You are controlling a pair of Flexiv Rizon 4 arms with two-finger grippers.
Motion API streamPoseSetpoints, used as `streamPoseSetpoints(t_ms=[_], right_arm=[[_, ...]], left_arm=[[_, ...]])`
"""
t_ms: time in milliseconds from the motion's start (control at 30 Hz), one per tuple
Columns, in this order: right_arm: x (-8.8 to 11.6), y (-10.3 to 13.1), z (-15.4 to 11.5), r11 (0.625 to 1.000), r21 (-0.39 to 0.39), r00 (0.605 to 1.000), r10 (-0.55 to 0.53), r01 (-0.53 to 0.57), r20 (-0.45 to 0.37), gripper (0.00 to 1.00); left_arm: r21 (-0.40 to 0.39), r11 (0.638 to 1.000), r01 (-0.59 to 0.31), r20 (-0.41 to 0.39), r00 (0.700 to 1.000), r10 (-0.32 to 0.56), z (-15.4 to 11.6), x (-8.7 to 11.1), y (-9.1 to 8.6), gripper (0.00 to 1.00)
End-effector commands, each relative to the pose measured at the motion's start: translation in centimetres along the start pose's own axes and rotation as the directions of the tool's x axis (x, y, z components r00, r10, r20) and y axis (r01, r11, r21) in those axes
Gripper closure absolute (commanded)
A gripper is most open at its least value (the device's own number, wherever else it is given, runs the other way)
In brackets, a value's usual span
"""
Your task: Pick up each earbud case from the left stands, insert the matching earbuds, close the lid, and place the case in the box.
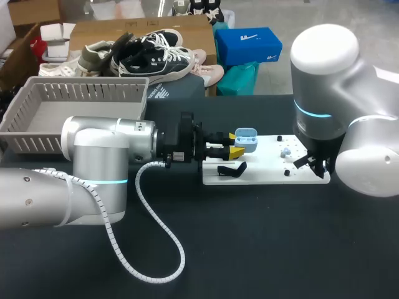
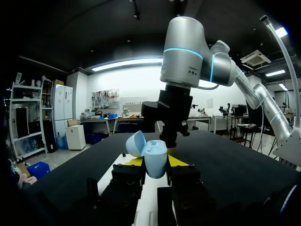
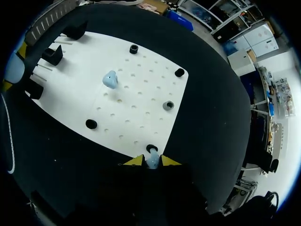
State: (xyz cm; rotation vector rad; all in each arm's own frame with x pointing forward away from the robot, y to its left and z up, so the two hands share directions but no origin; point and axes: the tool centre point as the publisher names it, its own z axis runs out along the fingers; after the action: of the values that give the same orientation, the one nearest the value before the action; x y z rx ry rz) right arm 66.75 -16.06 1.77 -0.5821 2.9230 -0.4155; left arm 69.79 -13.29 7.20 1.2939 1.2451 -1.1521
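Note:
A light blue earbud case [image 1: 247, 141] with its lid up is held above the left end of the white board [image 1: 268, 173]. My left gripper [image 1: 235, 144] is shut on it. In the left wrist view the case [image 2: 154, 156] sits between the yellow tips of the left gripper [image 2: 155, 165], lid [image 2: 136, 143] tilted back. My right gripper [image 3: 151, 161] is down at the board's near edge, shut on a light blue earbud [image 3: 152, 164] beside a black peg. A second light blue earbud [image 3: 110, 80] lies on the white board [image 3: 141, 94].
A grey slatted basket [image 1: 81, 103] stands at the back left of the table. Black stands [image 3: 51, 55] sit on the board's left end, one of them low [image 1: 232, 169]. Small black pegs [image 3: 91, 124] dot the board. A white cable [image 1: 156, 249] loops over the table.

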Motion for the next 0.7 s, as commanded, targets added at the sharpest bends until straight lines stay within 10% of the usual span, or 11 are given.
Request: streamPoseSetpoints(t_ms=[33,700], right_arm=[[-0.2,0.0,-0.2,1.000,0.004,1.000,0.001,-0.001,-0.004,1.00],[0.4,0.0,-11.6,0.997,-0.015,0.987,0.074,-0.072,0.140,1.00]], left_arm=[[-0.005,1.000,-0.001,0.001,1.000,0.001,0.0,0.0,-0.1,1.00],[-0.005,1.000,-0.001,0.001,1.000,0.001,0.0,0.0,-0.1,1.00]])
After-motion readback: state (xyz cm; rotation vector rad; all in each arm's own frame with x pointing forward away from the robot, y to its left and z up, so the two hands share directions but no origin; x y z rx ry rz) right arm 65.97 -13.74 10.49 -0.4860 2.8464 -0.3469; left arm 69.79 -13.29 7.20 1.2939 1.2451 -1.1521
